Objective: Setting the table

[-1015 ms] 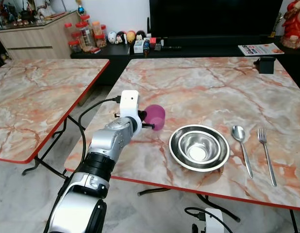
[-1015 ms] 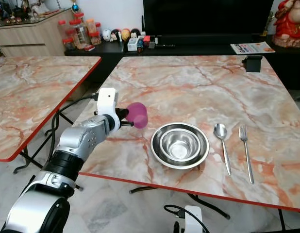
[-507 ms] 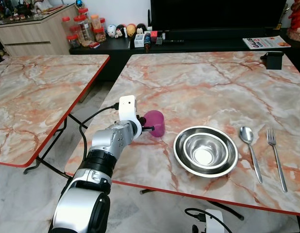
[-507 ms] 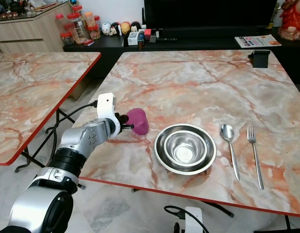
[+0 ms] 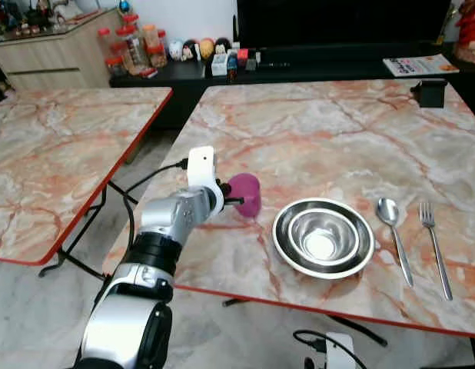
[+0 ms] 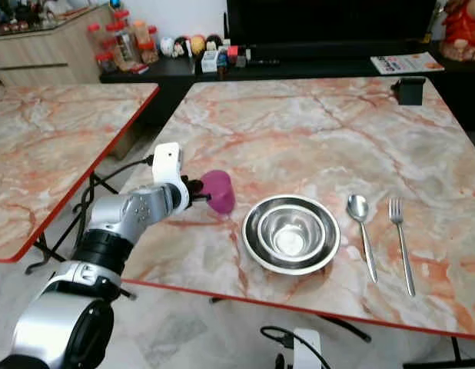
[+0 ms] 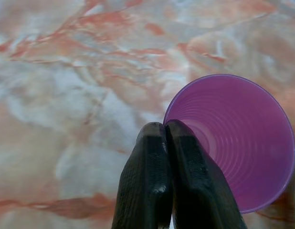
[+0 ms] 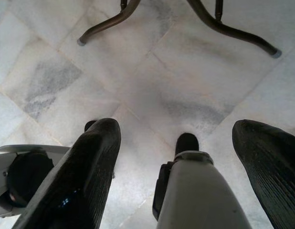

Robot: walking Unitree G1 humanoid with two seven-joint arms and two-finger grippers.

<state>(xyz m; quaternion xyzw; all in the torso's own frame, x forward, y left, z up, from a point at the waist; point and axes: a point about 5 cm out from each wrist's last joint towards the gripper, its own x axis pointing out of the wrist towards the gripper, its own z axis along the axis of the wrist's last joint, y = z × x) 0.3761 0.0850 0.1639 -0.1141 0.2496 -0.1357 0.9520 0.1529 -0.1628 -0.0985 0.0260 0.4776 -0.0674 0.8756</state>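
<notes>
A purple plastic cup is held over the marble table near its left edge, tipped on its side with its mouth facing back toward my arm. My left gripper is shut on the cup's rim, one finger inside and one outside. To the right sit two nested steel bowls, then a spoon and a fork lying side by side. My right gripper hangs open below the table, facing the floor.
A second marble table stands to the left across a narrow gap. A black box sits at the far right of the main table. A dark TV console with jars and figurines lies behind. Table legs cross the tiled floor.
The camera view has shifted a little. My left arm still holds the purple cup at about the same spot beside the bowls.
</notes>
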